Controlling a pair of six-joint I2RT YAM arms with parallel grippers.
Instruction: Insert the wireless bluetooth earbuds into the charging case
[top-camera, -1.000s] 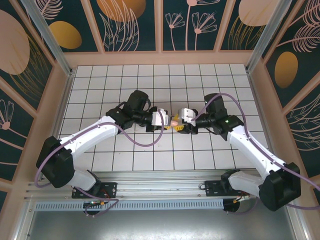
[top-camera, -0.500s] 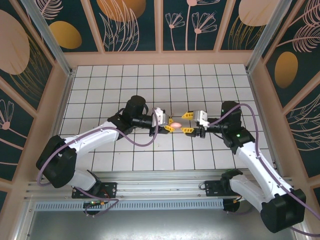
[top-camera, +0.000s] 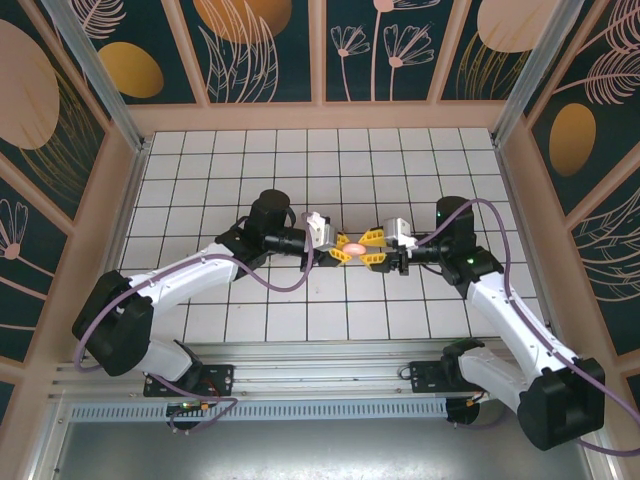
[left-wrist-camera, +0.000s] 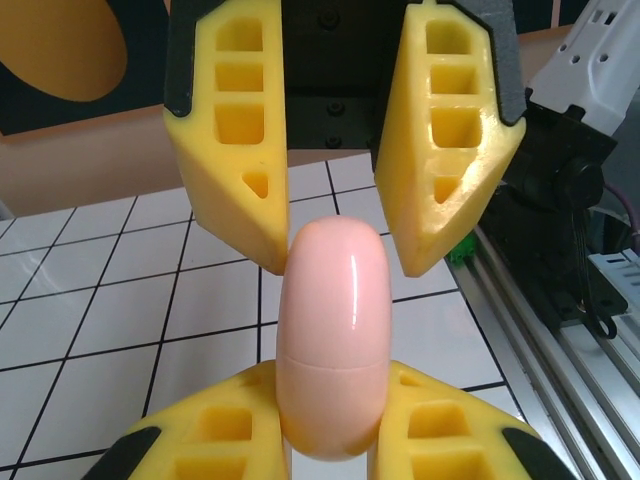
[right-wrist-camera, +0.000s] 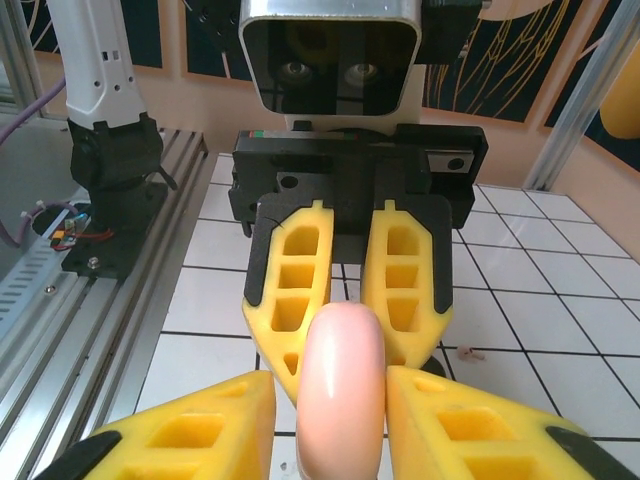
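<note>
case (left-wrist-camera: 333, 330): 1, pink, lid closed | left pincer (left-wrist-camera: 330, 415): clamped on case | right pincer (right-wrist-camera: 335, 400): flanks case tip, grip unclear

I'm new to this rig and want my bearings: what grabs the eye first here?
The left gripper and right gripper meet tip to tip above the middle of the white tiled table. Between them is a glossy pink charging case, lid closed, clamped at one end by the left one. The right one straddles its other end, though whether it grips yet is unclear.
</note>
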